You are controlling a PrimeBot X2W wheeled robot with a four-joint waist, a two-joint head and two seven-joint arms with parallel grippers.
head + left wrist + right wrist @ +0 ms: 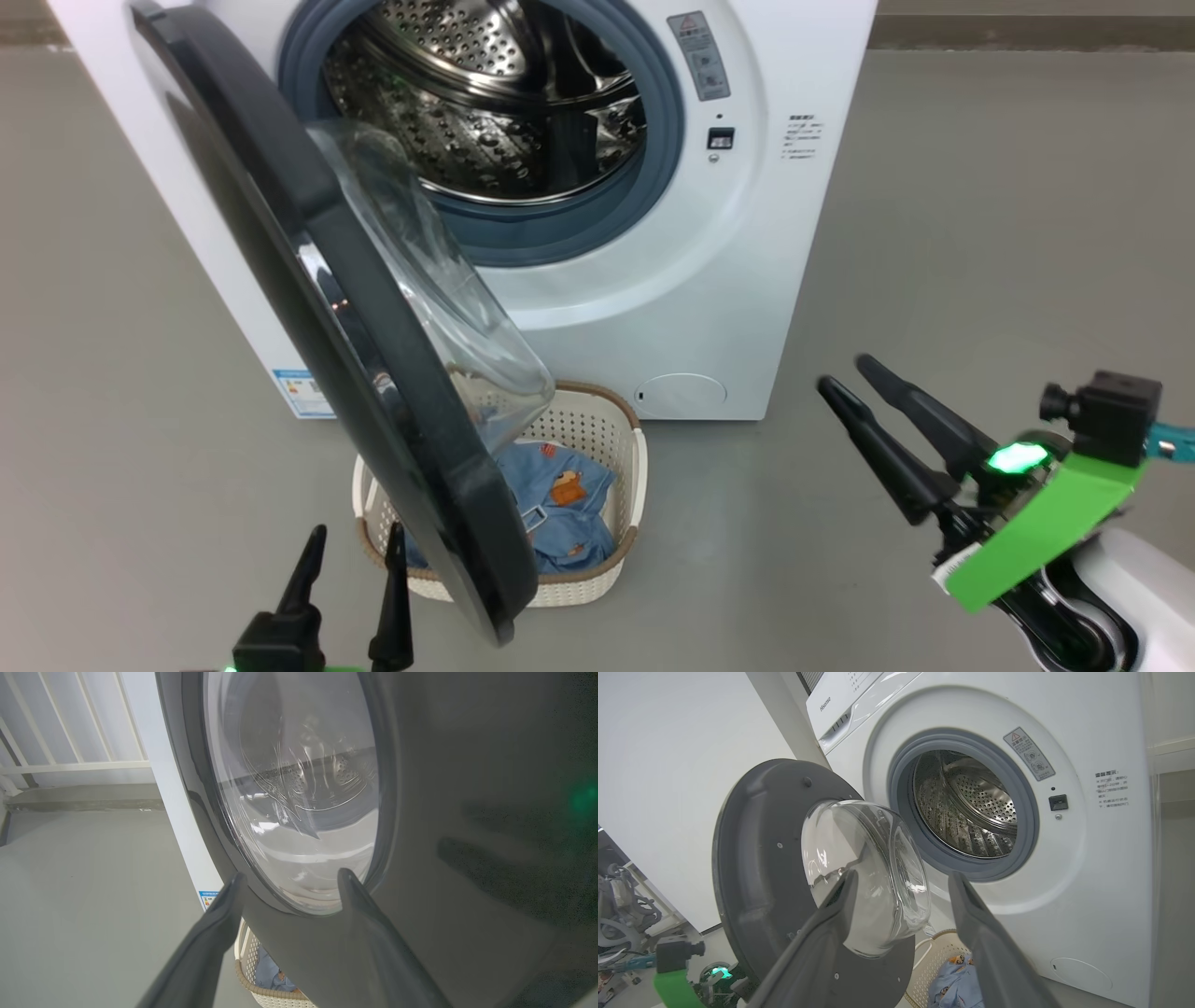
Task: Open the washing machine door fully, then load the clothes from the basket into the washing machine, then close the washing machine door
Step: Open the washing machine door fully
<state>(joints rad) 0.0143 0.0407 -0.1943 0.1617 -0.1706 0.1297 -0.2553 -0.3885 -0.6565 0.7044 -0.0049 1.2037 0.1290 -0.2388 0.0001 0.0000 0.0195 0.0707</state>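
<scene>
The white washing machine (822, 233) shows its steel drum (485, 103). Its black door (280, 233), hinged on the left, juts out toward me about half open, and its glass bowl (439, 289) hangs over the basket (597, 429). Light blue clothes (560, 513) lie in the basket. My left gripper (357, 532) is open at the door's lower edge, on its outer side. In the left wrist view the left gripper (292, 875) faces the door (467, 765). My right gripper (845, 371) hangs open over the floor to the right, holding nothing. The right gripper (902, 876) points at the door's inner side (756, 858).
Grey floor (980, 233) surrounds the machine, with open room on the right. The round filter cover (680, 392) sits low on the machine's front. A white railing (74, 765) stands behind on the left. Other equipment (626, 914) stands beyond the door.
</scene>
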